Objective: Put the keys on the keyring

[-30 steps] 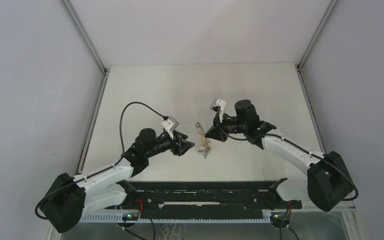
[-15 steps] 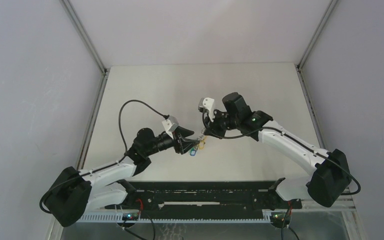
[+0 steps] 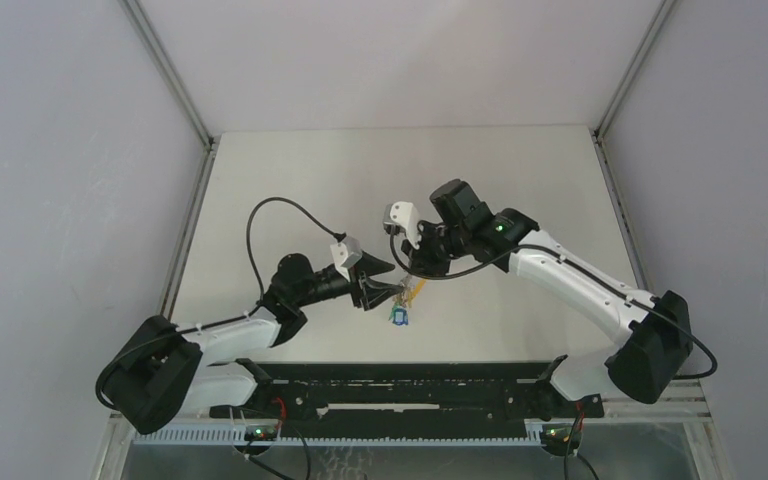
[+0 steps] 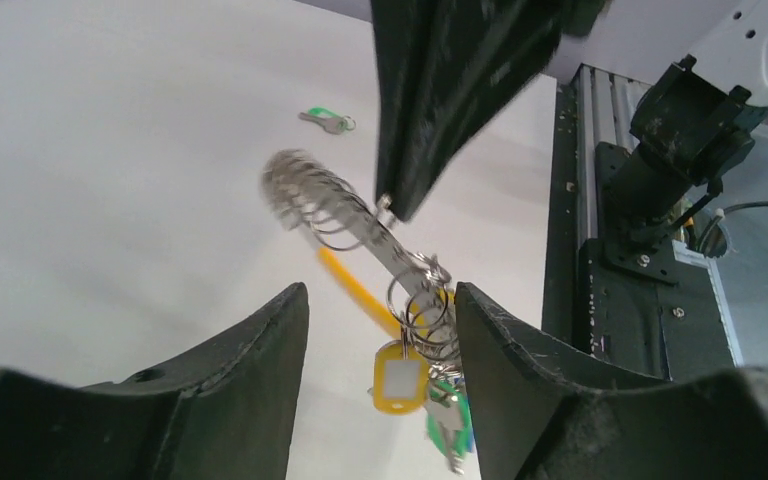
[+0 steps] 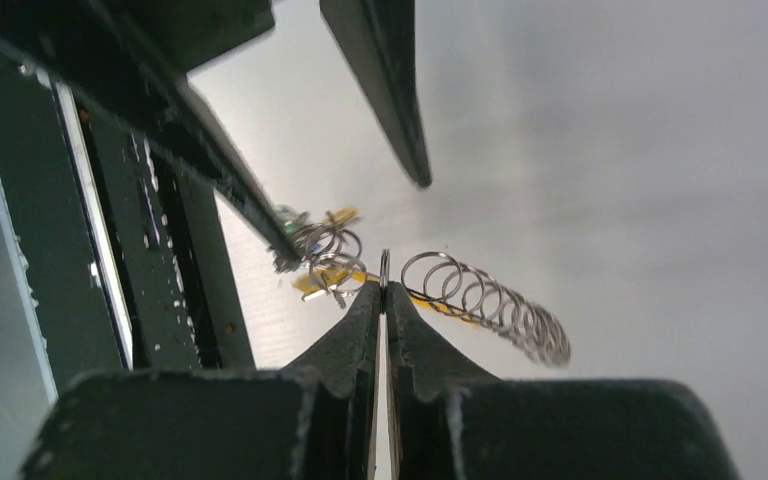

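Observation:
My right gripper [image 5: 384,285] is shut on one thin ring of the keyring [image 5: 485,305], a silvery chain of rings with a yellow-orange band [image 4: 352,283]. It holds it above the table [image 3: 290,180]. A yellow tag [image 4: 393,375] and green and blue keys [image 4: 450,420] dangle from the low end of the keyring [image 4: 360,220]. My left gripper [image 4: 380,290] is open, and the hanging bunch sits between its fingers, close to the right-hand one. A loose green key [image 4: 325,120] lies on the table beyond. From above, the left gripper [image 3: 380,288] and right gripper [image 3: 408,272] meet at the keyring [image 3: 407,291].
A black rail [image 3: 400,385] runs along the near table edge, just below the hanging keys [image 3: 398,317]. Grey enclosure walls [image 3: 60,150] bound the table on both sides. The left arm's cable [image 3: 260,215] loops above its wrist.
The keyring hung from my right gripper between the grippers. My right gripper has swung left, still holding it, and lifted it a little, and the keys still hang. My left gripper has come up around them.

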### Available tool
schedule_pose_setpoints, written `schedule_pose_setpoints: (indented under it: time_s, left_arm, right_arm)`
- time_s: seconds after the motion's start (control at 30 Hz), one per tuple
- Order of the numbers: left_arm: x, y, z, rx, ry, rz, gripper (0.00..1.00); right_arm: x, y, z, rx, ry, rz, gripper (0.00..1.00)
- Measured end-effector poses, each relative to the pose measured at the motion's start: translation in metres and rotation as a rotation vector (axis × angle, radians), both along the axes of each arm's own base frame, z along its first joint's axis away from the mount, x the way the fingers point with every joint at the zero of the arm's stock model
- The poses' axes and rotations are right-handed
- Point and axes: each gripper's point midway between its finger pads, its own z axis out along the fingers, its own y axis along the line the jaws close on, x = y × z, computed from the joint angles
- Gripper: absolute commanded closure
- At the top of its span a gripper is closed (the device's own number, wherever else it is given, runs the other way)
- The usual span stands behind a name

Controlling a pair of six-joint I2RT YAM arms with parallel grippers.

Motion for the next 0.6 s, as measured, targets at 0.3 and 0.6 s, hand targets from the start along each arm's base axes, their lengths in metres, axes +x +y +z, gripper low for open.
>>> schedule_pose_setpoints:
  time_s: [0.3,0.6]
  left_arm:
    - [-0.004,-0.005,0.001,-0.016,-0.01,-0.045,0.39]
    - [0.001,-0.004,0.003,-0.023,-0.016,-0.013,0.47]
  right_arm:
    - [0.003,0.008,0.011,-0.018,0.014,0.012,1.0]
    - [-0.004,0.002,0.005,-0.072,0.038,0.011,1.0]
